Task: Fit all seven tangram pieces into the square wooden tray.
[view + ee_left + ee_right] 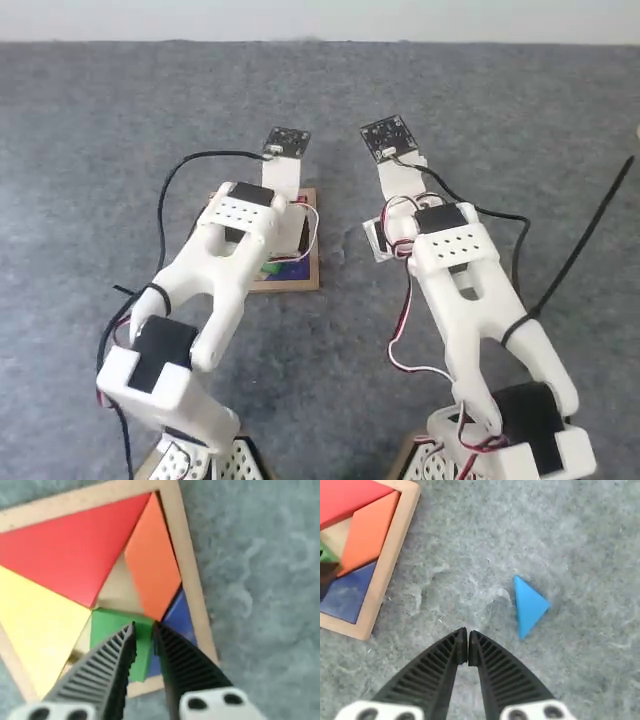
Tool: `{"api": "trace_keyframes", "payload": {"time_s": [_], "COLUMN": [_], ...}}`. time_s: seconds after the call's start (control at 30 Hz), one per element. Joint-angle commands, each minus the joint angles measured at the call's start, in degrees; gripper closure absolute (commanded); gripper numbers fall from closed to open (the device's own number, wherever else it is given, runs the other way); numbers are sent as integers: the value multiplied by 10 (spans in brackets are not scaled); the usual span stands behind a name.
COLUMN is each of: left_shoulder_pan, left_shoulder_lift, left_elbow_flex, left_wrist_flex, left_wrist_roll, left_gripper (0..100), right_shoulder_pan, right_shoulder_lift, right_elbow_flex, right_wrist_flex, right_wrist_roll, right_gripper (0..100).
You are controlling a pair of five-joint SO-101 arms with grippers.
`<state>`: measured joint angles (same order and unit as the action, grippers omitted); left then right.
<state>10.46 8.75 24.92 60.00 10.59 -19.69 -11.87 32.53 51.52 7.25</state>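
Observation:
The square wooden tray (187,555) holds a red triangle (70,545), a yellow triangle (35,630), an orange parallelogram (152,560), a dark blue triangle (180,617) and a green square (112,627). The green square lies askew, with one edge riding on the dark blue piece. My left gripper (143,629) hovers right over that green square, its fingers a narrow slit apart and the square's edge between them. A light blue triangle (529,605) lies on the carpet outside the tray (385,575). My right gripper (468,646) is shut and empty, a little short of the light blue triangle.
Grey carpet covers the whole table. In the high view the left arm (235,250) reaches over the tray (300,282) and the right arm (465,280) stands beside it. Black and red cables hang off both arms.

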Motion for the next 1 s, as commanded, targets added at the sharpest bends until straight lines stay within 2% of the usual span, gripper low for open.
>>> {"api": "trace_keyframes", "payload": {"time_s": [0.0, 0.27, 0.4, 0.57, 0.73, 0.9, 0.97], "left_shoulder_pan": [-28, -14, -8, -40, -96, -140, -141], "left_shoulder_lift": [-25, -55, -80, -164, -279, -301, -301], "left_elbow_flex": [14, 23, 29, 59, 114, 145, 146], "left_wrist_flex": [18, 52, 55, 50, 26, -14, -11], "left_wrist_roll": [-32, -98, -90, -79, -46, -22, -20], "left_gripper": [945, 947, 949, 949, 944, 875, 846], "right_shoulder_pan": [8, 9, 14, 51, 59, 48, 45], "right_shoulder_lift": [-2, -2, -7, -7, 11, 40, 51], "right_elbow_flex": [-2, -2, -3, -4, 28, 28, 28], "right_wrist_flex": [-9, -9, -10, -11, -55, -69, -76], "right_wrist_roll": [4, 4, 11, 98, 139, 181, 206], "right_gripper": [992, 992, 992, 992, 991, 831, 803]}}
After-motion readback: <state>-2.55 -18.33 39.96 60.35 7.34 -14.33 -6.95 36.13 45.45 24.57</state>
